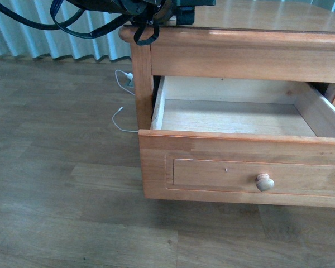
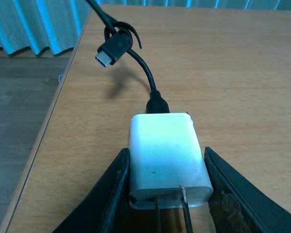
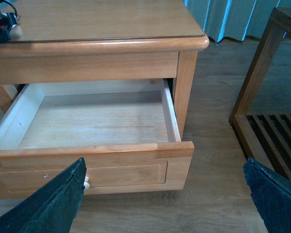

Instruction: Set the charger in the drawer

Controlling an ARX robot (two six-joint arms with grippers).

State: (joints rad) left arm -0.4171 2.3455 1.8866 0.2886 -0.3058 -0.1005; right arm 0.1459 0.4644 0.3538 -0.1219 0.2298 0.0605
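The left gripper is clamped on the charger, one finger against each flat side of the white block and the prongs pointing back toward the wrist. This hold leaves the black cable free to trail ahead rather than snag. The block is over the table top, above the drawer and toward its left, though I cannot tell whether it is resting or just lifted. The drawer is pulled out with a bare floor ready to receive it, and the right gripper hangs before the drawer front, spread wide on nothing, likely to stay out of the way.
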